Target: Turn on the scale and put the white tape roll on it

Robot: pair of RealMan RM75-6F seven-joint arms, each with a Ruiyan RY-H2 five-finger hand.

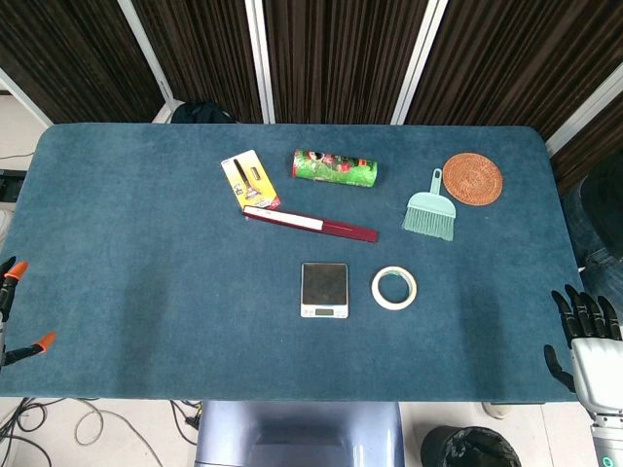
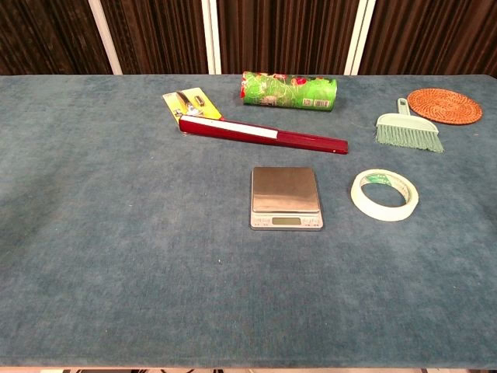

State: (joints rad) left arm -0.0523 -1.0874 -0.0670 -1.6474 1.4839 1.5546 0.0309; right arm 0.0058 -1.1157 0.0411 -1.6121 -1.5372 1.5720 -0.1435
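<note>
A small silver scale lies flat near the middle of the blue table, its display strip facing the front edge. The white tape roll lies flat just to the right of the scale, a short gap apart; in the chest view the roll shows the same gap. My right hand hangs off the table's front right corner, fingers spread and holding nothing, far from both objects. The chest view shows no hand. My left hand appears only in the head view.
Behind the scale lie a long red box, a yellow packaged tool, a green printed tube, a mint hand brush and a woven round coaster. My left hand's orange-tipped fingers sit at the table's left edge.
</note>
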